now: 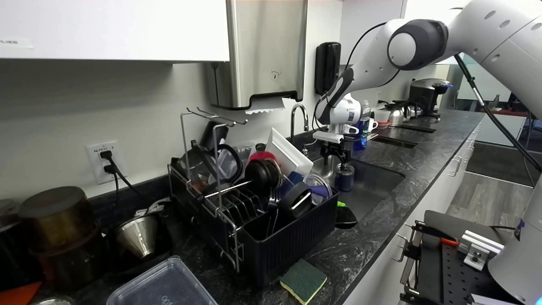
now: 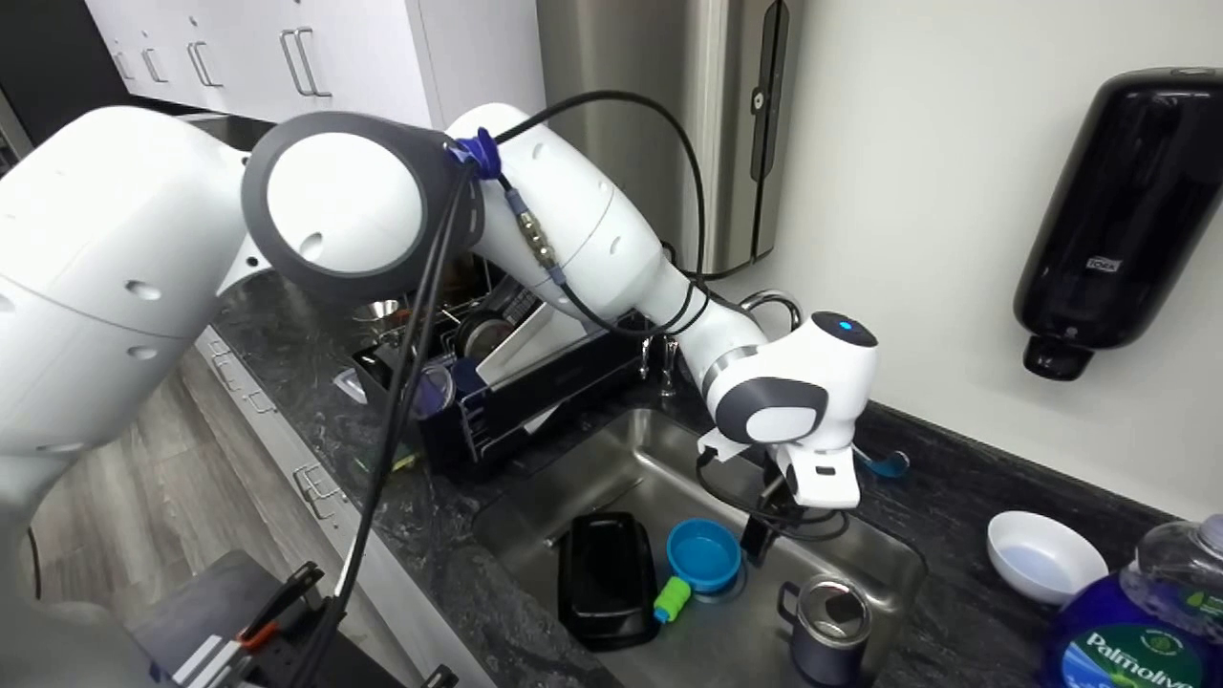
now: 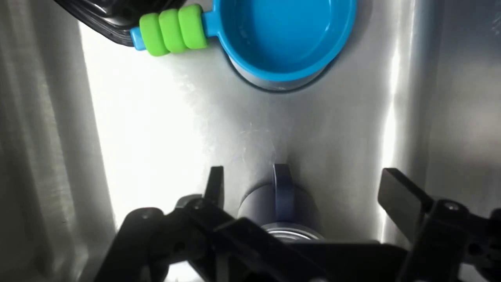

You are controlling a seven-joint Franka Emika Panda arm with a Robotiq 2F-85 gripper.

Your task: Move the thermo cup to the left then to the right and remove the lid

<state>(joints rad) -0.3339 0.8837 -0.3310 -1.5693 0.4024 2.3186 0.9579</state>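
Below the spread claw (image 3: 303,171), the thermo cup (image 2: 829,635) stands upright.

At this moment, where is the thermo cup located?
In an exterior view, the thermo cup stands upright in the metal sink, near the picture's bottom edge, right of centre, below and to the right of the blue pan.

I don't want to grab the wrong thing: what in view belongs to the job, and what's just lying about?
For the job:
cup
its lid
open jaws

Just lying about:
blue pan
black tray
dish rack
sponge
white bowl
soap bottle
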